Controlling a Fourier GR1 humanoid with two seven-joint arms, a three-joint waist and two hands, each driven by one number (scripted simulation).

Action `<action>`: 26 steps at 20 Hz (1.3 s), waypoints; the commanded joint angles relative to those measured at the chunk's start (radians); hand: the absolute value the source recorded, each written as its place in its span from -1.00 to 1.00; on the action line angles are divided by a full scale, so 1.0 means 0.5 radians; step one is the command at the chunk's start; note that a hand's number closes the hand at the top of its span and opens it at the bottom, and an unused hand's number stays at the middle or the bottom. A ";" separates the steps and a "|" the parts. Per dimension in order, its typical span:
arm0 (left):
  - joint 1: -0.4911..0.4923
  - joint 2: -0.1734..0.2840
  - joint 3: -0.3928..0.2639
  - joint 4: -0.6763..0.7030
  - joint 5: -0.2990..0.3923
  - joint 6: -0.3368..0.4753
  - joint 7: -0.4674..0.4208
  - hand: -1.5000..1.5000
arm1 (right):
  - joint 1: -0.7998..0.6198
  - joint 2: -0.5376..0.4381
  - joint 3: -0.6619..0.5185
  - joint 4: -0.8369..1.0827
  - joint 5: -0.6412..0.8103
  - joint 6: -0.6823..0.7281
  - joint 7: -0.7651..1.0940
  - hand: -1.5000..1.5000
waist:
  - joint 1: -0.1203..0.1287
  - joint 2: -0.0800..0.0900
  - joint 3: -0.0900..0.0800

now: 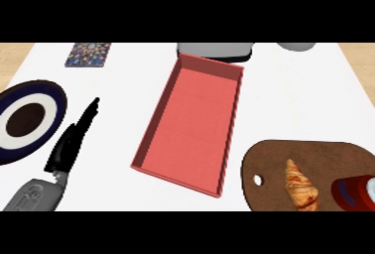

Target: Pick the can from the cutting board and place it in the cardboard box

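Can [356, 192] upright at the right end of the cutting board [322, 154], cut off by the view's right edge, with the task judged not yet begun: nothing lies in the red box [196, 121] at the counter's [293, 99] centre, and no hand is near the board. The can, red with a blue band and a pale end face turned up, appears to stand upright on the board, though only part of it shows. A croissant [301, 186] lies just beside it on the board, pointing up and down the view. The box is a long, shallow red tray, open at the top, its long axis running from the far edge toward the near left; it looks nothing like cardboard, but it is the only box in view. The left hand [73, 139] rests open at the view's left, fingers straight and pointing away, between the box and a dark blue plate [29, 121]. The right hand is not in view. Everything remains to do: reach, grasp, lift, carry left, release.
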 commanded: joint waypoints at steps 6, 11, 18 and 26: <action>0.092 0.005 0.130 -0.010 -0.053 -0.125 -0.064 0.00 | -0.321 0.118 -0.063 0.177 0.300 -0.099 0.012 -1.00 | -0.014 -0.007 0.001; -0.020 -0.114 0.106 -0.009 -0.178 -0.074 0.060 0.00 | -0.601 0.046 -0.088 0.108 0.552 0.284 0.385 -1.00 | -0.005 -0.002 0.000; -0.007 -0.192 0.204 0.035 -0.231 -0.152 0.056 0.00 | -0.704 -0.015 -0.237 0.294 0.373 0.303 0.258 -1.00 | -0.019 -0.005 0.000; 0.035 -0.207 0.323 -0.078 -0.284 -0.286 0.097 0.00 | -0.768 0.120 -0.176 0.374 0.558 0.290 0.271 -1.00 | -0.018 -0.007 0.001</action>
